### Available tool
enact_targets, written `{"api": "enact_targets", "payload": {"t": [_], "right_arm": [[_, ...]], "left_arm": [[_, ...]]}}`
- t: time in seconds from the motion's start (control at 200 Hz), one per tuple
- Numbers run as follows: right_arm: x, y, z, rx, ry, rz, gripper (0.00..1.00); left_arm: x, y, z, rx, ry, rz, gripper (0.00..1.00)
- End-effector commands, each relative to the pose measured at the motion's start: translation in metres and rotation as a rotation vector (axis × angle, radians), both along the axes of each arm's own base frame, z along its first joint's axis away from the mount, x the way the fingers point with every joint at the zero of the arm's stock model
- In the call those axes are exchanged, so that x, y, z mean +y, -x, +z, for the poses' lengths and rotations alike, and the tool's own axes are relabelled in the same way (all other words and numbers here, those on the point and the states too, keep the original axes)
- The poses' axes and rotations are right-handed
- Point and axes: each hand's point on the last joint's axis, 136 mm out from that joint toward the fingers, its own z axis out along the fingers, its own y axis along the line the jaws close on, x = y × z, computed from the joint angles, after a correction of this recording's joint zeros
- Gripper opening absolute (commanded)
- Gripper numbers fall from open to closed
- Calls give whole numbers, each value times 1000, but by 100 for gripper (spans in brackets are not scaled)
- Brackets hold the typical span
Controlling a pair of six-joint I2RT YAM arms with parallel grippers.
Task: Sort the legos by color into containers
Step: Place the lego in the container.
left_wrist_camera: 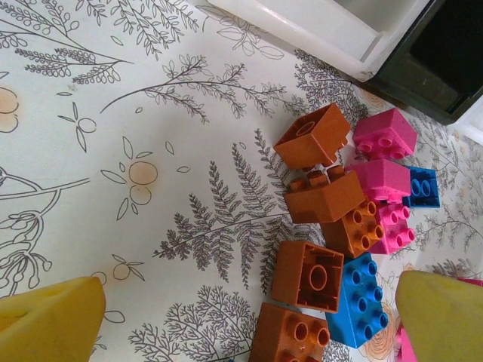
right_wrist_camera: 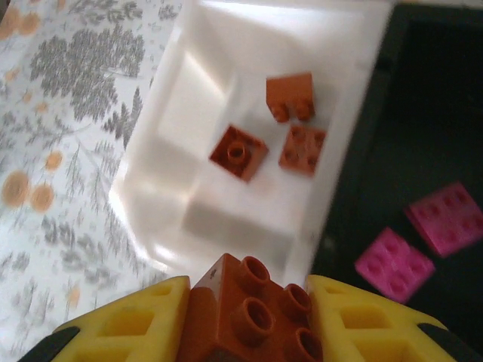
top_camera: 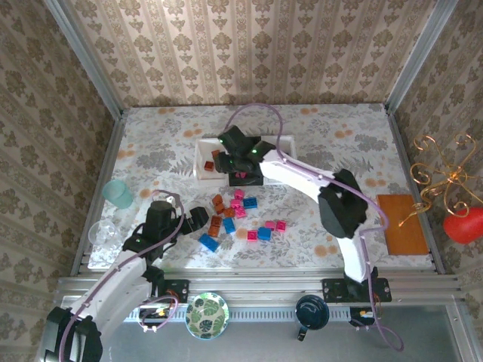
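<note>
**Orange brick clamped over near rim of white tray; drop zone lies ahead and slightly left**

The right end effector (right_wrist_camera: 244, 294) is clamped on one orange brick (right_wrist_camera: 249, 320), studs up, with a yellow finger pressed against each side. It hangs above the near rim of the white tray (right_wrist_camera: 173, 151), close to the wall that tray shares with the black tray (right_wrist_camera: 377, 151).

In the right wrist view, the white tray's open floor lies ahead of the held brick and a little to its left. Three orange bricks (right_wrist_camera: 238, 151) already lie at the far end of that floor. The black tray lies to the right and holds two pink bricks (right_wrist_camera: 395, 264). The held brick is square, so it has no long axis to align. The white tray's long axis runs away from the end effector.

Judgement: the release turns on clearing the shared wall. A short advance, biased left, would place the brick over bare white floor. A drift right risks the black tray.

The left end effector (left_wrist_camera: 245, 317) is wide apart and holds nothing. It hangs over the unsorted pile (top_camera: 234, 211) on the table (top_camera: 339, 143) and is the nearer arm for the next pick.
</note>
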Motion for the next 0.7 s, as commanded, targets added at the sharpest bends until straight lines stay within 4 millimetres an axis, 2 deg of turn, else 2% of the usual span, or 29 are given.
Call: {"api": "enact_targets", "payload": {"t": [0.0,0.09,0.21,0.285,0.41,0.51,0.695], "right_arm": [[11,-23,-1,-43,25,-29,30],[17,-37,-4,-45,32,-54,36],[24,-47,-4,-29,11,-62,59],[26,-51,7,-38,-9,-67,66],[23,-46,30,-66,-33,-58,70],[14,-35,38,-79,-49,-54,70],[-17,-1,32,-68,-76,-62,71]], "left_arm": [[-2,-2,10,2,24,3,100],[-3,-3,10,5,22,-4,100],[-5,-3,11,11,26,-11,100],[-7,-4,12,13,27,-22,100],[-16,-4,17,11,25,-71,99],[-25,0,19,13,-18,-128,94],[-45,17,11,46,-211,-268,83]]}}
